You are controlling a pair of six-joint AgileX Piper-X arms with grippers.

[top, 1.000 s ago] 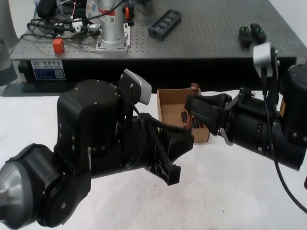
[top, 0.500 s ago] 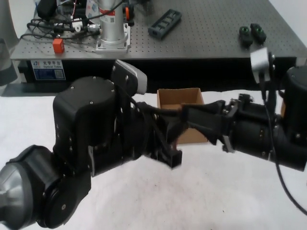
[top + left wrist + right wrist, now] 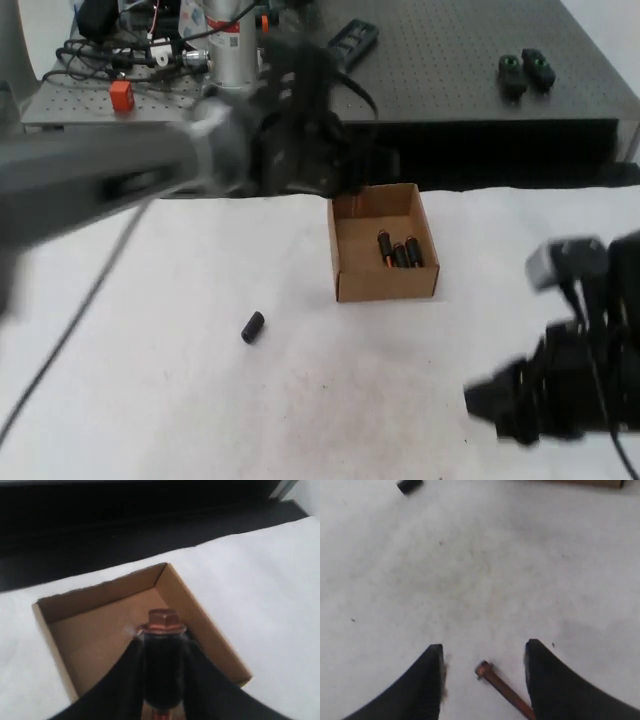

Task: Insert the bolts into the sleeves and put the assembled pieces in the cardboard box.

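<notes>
My left gripper [image 3: 161,645] is shut on an assembled piece [image 3: 161,630], a black sleeve with a copper bolt head on top. It hangs over the open cardboard box [image 3: 200,615]. In the high view the left arm [image 3: 290,130] is blurred, just behind the box's [image 3: 385,285] far-left corner. Three assembled pieces [image 3: 398,250] lie inside. A loose black sleeve [image 3: 253,327] lies on the white cloth, also seen as the sleeve [image 3: 410,485] in the right wrist view. My right gripper [image 3: 484,650] stands open above a bare copper bolt [image 3: 502,687], at the front right [image 3: 485,400].
Behind the cloth is a perforated bench [image 3: 450,70] with a metal post [image 3: 235,50], cables, an orange block [image 3: 121,95], a black tray [image 3: 350,35] and two small black parts [image 3: 525,70]. The cloth [image 3: 150,380] to the left is bare apart from the sleeve.
The left arm swung from the foreground up to the box's far side. The right arm pulled back from the box to the front right. The box's contents and the sleeve are now uncovered.
</notes>
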